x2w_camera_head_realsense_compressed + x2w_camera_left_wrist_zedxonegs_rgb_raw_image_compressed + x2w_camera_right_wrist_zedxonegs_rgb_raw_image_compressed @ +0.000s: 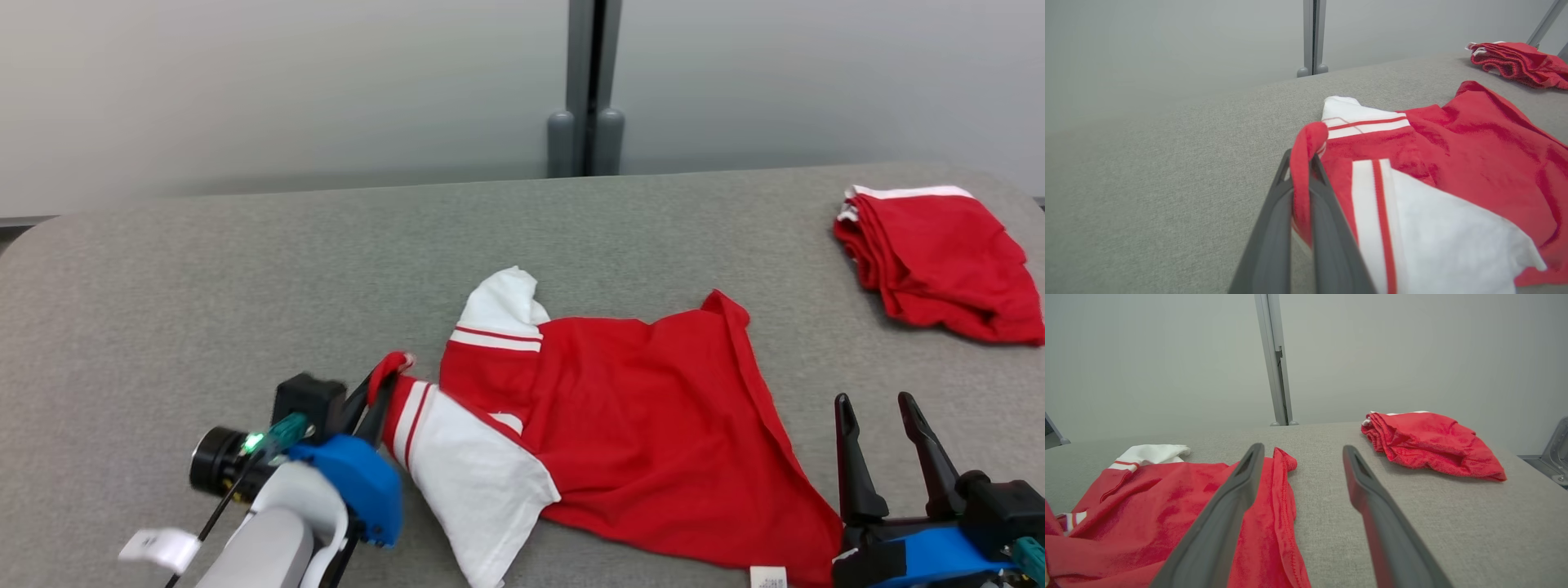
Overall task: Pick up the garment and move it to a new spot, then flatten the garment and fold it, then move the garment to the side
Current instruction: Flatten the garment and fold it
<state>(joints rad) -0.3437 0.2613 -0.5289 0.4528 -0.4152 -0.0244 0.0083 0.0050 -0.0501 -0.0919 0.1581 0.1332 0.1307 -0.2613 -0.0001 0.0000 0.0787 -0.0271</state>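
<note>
Found shirt [653, 425] rumpled on grey table [204, 286], red sleeve edge pinched tight in left gripper [384, 384]. Noted right gripper [875, 404] spread wide, empty, just beside shirt's right hem. Saw bare tabletop left of and behind shirt; folded red cloth [939, 261] well apart, far right. Noted pale wall and post [585, 82] beyond shirt.

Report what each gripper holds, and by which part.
The left gripper has its jaws shut on the garment, pinching its red edge band beside the striped white sleeve. The right gripper, jaws open, holds nothing.
</note>
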